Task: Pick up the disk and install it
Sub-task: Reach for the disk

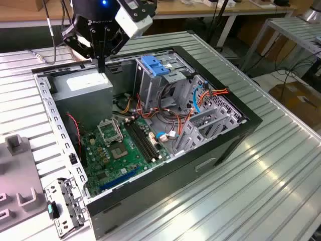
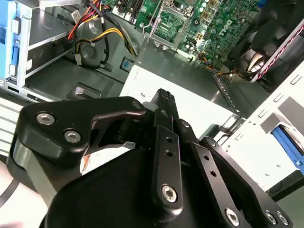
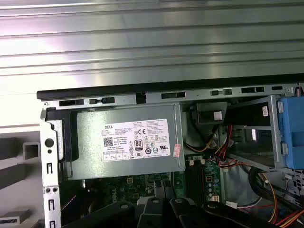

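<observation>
Upper left in the exterior view, the claw [image 1: 102, 66], closed on nothing, is held above the power supply [image 1: 83, 85] of a computer case [image 1: 220, 83], while what seems the blue-edged disk [image 2: 287, 140] is seen beyond the case wall in the second wrist view; pick-up is judged unstarted, requiring reach and opening.

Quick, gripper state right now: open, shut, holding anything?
Gripper: shut, fingers together, holding nothing, above the power supply.
</observation>
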